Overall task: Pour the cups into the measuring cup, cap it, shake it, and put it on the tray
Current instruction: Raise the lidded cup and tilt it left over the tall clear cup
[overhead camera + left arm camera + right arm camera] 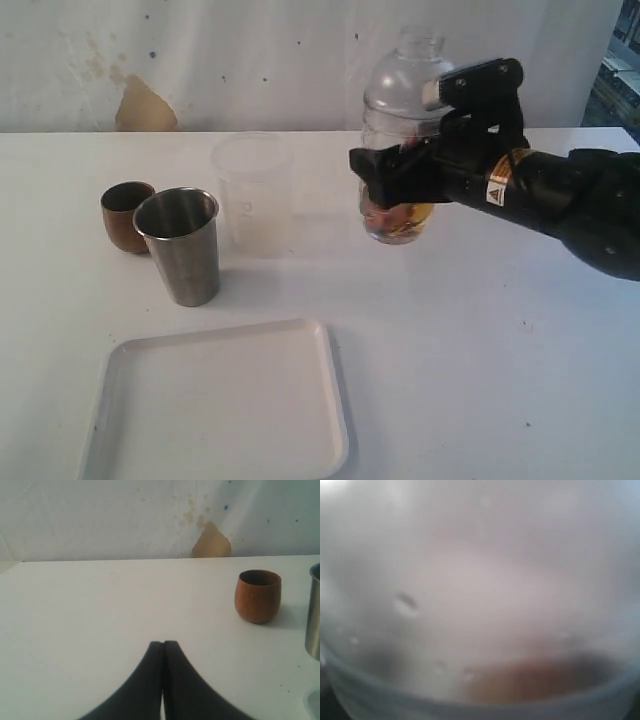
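Shaking step, I judge: my right gripper [398,178] clasps the capped measuring cup [398,218] aloft. Next, lower it level onto the tray [215,400]

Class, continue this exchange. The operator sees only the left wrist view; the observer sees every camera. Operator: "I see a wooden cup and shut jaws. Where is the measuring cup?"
Observer: The right gripper holds the measuring cup upright, clamped around its body.
Operator: Is it capped?
Observer: Yes, the domed lid is on, and brownish contents sit at the bottom.
Operator: And the tray?
Observer: The tray lies nearer the exterior camera than the tumbler, with nothing on the part in view.
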You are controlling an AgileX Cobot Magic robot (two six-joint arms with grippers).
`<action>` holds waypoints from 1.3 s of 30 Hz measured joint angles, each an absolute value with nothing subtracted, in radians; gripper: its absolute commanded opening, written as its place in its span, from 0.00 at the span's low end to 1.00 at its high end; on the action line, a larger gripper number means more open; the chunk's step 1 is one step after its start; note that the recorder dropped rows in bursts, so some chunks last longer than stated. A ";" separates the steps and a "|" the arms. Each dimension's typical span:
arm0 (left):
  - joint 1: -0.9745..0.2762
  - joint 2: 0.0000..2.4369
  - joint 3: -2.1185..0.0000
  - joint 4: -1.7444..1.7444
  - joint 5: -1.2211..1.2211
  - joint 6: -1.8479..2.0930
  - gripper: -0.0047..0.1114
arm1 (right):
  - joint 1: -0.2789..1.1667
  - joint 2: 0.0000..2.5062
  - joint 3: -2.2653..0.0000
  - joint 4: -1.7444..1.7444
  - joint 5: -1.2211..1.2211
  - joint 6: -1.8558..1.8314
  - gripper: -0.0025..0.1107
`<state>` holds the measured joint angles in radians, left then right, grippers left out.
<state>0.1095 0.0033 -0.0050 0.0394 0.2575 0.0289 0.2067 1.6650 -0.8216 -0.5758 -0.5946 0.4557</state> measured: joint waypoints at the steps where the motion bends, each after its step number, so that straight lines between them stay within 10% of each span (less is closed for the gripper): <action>1: 0.110 0.003 -0.005 0.039 0.258 0.029 0.04 | 0.216 1.665 -0.819 -0.552 -0.611 0.418 0.02; 20: 0.110 0.003 -0.005 0.039 0.258 0.029 0.04 | 0.280 1.689 -0.865 -0.508 -0.480 0.280 0.02; 39: 0.110 0.003 -0.005 0.039 0.258 0.029 0.04 | 0.280 1.980 -1.376 -0.266 -0.155 -0.193 0.02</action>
